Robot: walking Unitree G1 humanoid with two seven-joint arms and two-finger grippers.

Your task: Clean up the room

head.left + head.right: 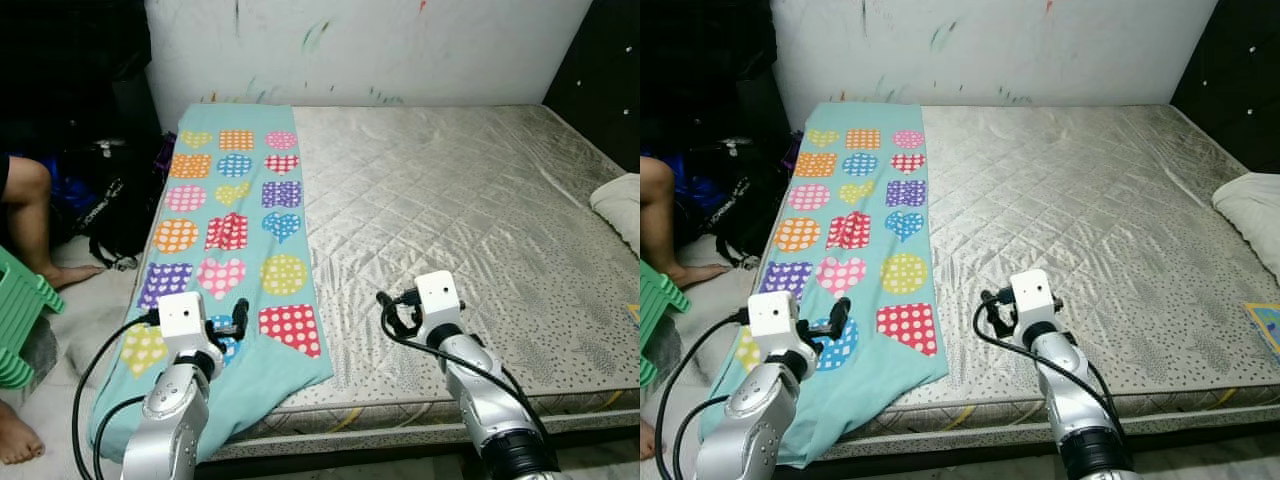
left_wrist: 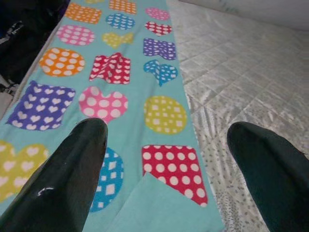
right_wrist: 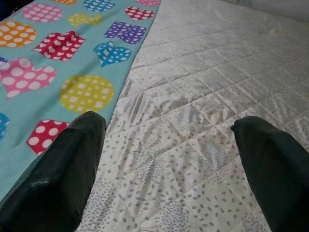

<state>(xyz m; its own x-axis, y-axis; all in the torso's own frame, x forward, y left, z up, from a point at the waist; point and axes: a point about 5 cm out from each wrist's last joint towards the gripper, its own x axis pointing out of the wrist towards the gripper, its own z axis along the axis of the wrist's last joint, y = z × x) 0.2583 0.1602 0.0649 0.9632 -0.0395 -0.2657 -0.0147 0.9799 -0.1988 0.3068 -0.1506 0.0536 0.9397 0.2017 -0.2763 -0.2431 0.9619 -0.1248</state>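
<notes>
Two hands, left hand and right hand, gape over the blanket and bare mattress respectively.

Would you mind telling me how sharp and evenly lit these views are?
Eye views: sharp, the mattress bright with sheen, the left corner by the black bag in deep shade. Wrist views: the blanket is crisp, the near fingers soft and dark.

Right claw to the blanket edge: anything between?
Just bare quilted mattress between the right claw and the teal blanket edge, per the right wrist view.
</notes>
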